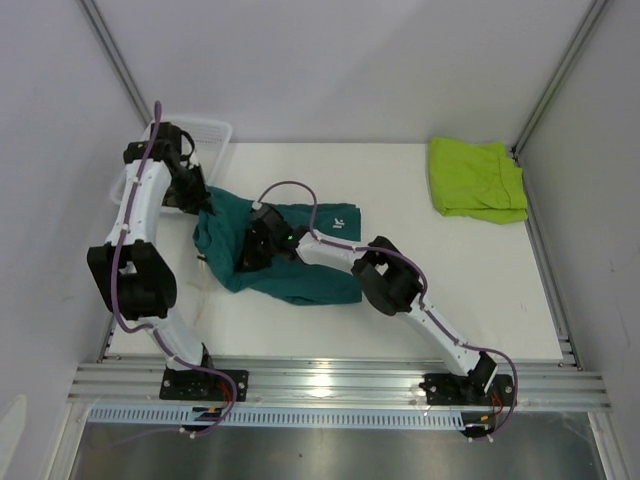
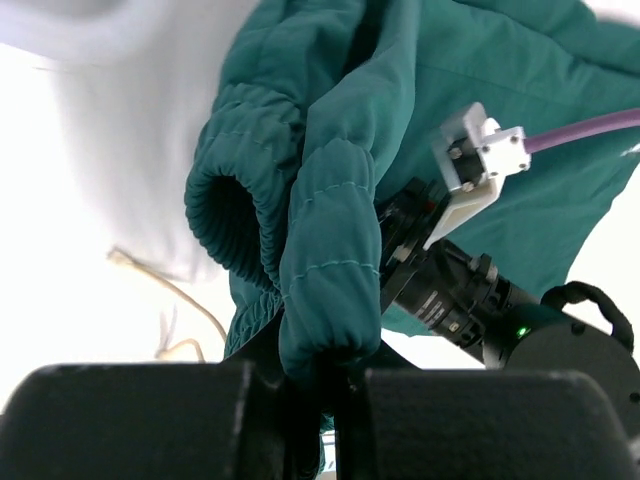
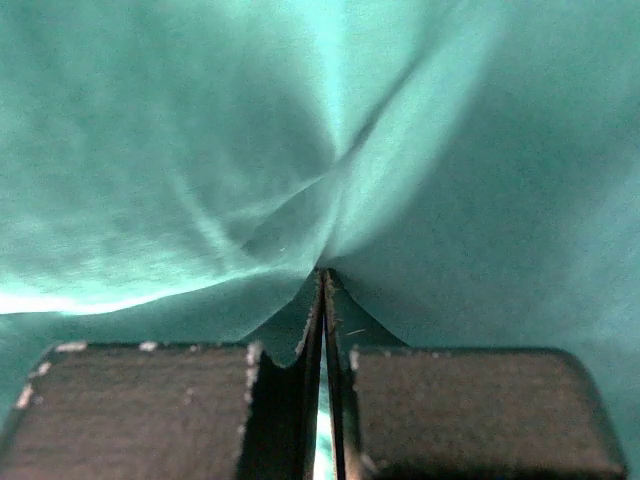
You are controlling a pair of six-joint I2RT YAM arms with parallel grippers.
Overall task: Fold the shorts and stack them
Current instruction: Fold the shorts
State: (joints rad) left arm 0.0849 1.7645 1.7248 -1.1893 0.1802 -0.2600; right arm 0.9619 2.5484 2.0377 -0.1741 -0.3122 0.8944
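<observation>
The teal shorts [image 1: 315, 275] lie crumpled at the table's left centre, white logo [image 1: 340, 222] facing up. My left gripper [image 1: 203, 210] is at their left end, shut on the gathered waistband [image 2: 330, 290], which bunches up between the fingers of the left gripper [image 2: 325, 385]. A cream drawstring [image 2: 170, 292] trails on the table beside it. My right gripper [image 1: 246, 258] presses into the middle of the shorts; in the right wrist view the right gripper [image 3: 323, 285] is shut on a pinched fold of teal cloth [image 3: 200, 150]. A lime-green pair [image 1: 478, 180] lies folded at the back right.
A white plastic basket [image 1: 208, 133] stands at the back left corner, partly under my left arm. The right arm's wrist camera [image 2: 478, 165] sits close beside the left gripper. Grey walls and metal posts enclose the table; an aluminium rail [image 1: 330, 380] runs along the near edge.
</observation>
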